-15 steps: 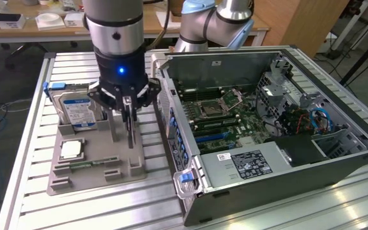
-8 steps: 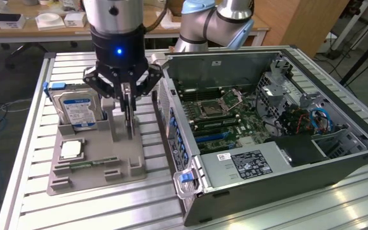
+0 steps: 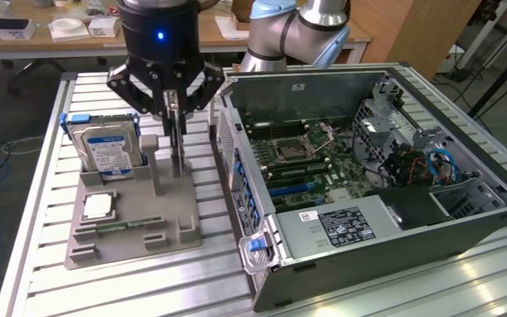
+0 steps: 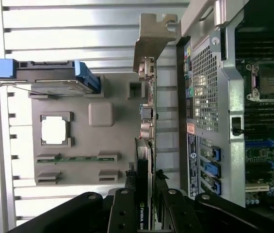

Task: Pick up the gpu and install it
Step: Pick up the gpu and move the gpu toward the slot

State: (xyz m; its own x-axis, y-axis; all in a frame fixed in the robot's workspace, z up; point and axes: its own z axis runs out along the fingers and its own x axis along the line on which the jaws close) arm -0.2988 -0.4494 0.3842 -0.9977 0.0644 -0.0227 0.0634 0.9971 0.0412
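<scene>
My gripper (image 3: 174, 125) is pinching, it seems, the thin green silver-bracketed gpu card (image 3: 179, 158), upright above grey holder (image 3: 183, 205), exterior view's left.

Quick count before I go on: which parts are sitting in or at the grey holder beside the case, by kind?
hard drive: 1
CPU chip: 1
RAM stick: 1
gpu: 1, standing on edge over the grey holder, clamped in the gripper
Total: 4
</scene>
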